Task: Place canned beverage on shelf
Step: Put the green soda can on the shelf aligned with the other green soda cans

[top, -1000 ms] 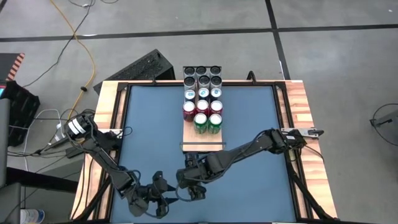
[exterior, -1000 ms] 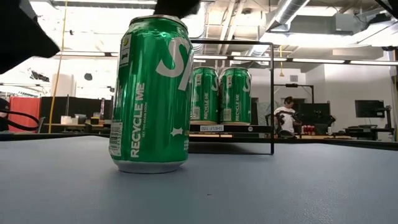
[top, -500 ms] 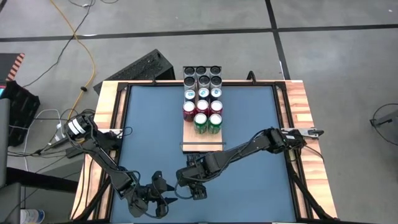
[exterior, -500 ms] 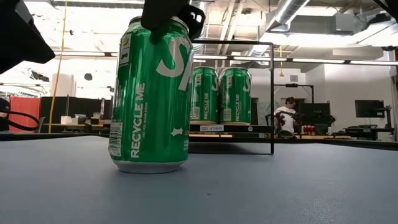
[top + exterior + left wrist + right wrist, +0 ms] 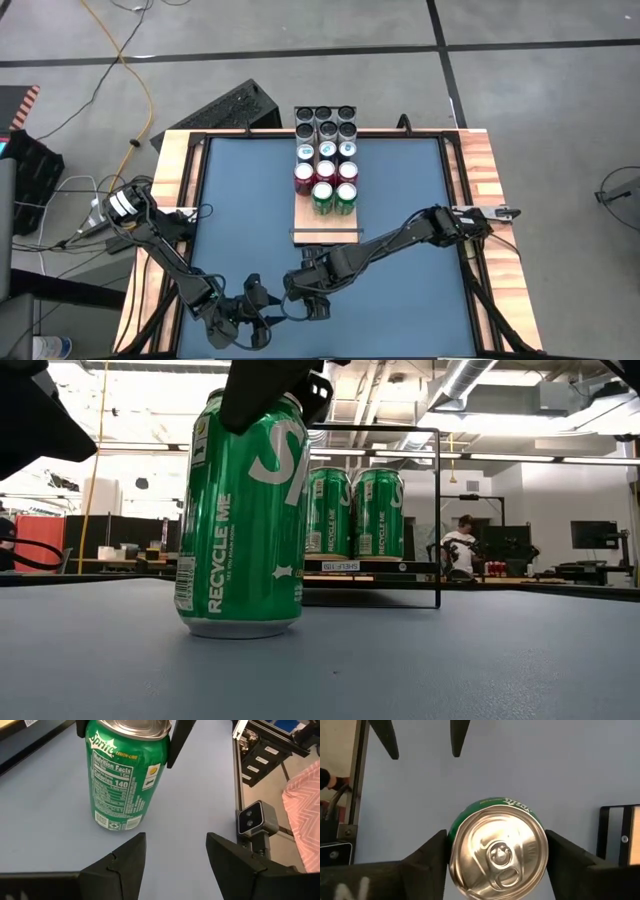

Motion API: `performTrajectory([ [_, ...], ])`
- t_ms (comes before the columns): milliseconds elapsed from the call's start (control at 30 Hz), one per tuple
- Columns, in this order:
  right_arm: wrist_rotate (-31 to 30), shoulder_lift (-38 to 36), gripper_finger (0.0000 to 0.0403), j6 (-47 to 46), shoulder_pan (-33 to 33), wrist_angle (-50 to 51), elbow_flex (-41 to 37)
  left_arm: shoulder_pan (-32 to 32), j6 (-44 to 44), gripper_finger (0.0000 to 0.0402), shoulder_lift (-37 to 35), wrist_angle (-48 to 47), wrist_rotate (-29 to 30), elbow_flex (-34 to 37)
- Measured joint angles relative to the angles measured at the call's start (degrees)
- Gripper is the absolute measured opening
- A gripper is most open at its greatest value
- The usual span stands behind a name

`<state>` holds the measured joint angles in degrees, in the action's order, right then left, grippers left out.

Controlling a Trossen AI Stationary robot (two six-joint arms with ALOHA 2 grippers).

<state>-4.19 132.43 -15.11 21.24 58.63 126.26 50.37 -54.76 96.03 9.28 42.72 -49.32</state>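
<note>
Two right gripper (image 5: 495, 865) jaws flank upright green can (image 5: 495, 852) top.

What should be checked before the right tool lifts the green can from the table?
1. Green can upright on the blue table: ok.
2. Right tool has one finger on each side of the can's top: ok.
3. Fingers pressing firmly on the can: cannot tell.
4. Left tool is apart from the can, not touching it: ok.
5. Free space at the near end of the shelf, in front of the two green cans there: ok.
6. Path over the black wire rail is clear: cannot tell.
</note>
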Motion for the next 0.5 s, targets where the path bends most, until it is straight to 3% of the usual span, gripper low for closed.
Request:
performTrajectory([
  [200, 0.14, -0.23, 0.0240, 0.07, 0.15, 3.37, 1.88, 0.02, -1.33, 0.0194, 0.00, -1.04, -0.01, 0.00],
  [367, -0.01, -0.52, 0.0240, 0.62, -0.40, 10.78, 8.88, 0.02, -1.40, 0.0195, 0.00, -1.08, -0.01, 0.00],
  [500, -0.05, -4.10, 0.0240, 0.23, -0.82, 10.74, 7.82, 0.02, -1.99, 0.0195, 0.02, -1.99, 0.00, 0.00],
])
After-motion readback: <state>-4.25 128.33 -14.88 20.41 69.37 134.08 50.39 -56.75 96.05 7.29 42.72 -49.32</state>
